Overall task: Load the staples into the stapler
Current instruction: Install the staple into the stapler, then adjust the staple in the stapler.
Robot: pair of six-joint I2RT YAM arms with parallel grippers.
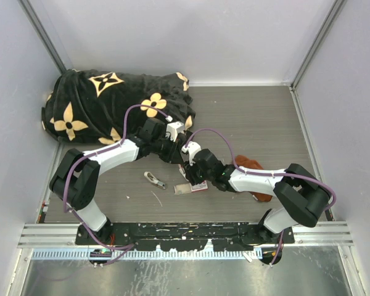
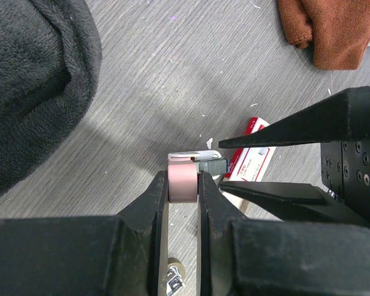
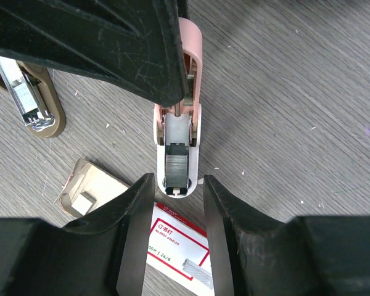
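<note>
The stapler (image 3: 179, 132), pale pink and white, hangs open above the table. My left gripper (image 2: 184, 192) is shut on its pink end (image 2: 184, 179). A silvery strip of staples (image 3: 177, 168) lies in the metal channel at its white front. My right gripper (image 3: 177, 180) stands open, its fingertips on either side of that front end, with nothing gripped. Below them on the table lies the white staples box (image 3: 172, 243) with its red label, and beside it the beige tray (image 3: 89, 192). In the top view both grippers (image 1: 176, 154) (image 1: 196, 171) meet over the box (image 1: 199, 186).
A brown and metal tool (image 3: 31, 102) lies left of the stapler, also seen as the tool (image 1: 154, 180) in the top view. A rust-brown cloth (image 1: 250, 165) lies under my right arm. A black blanket (image 1: 111, 105) with gold flowers fills the back left corner.
</note>
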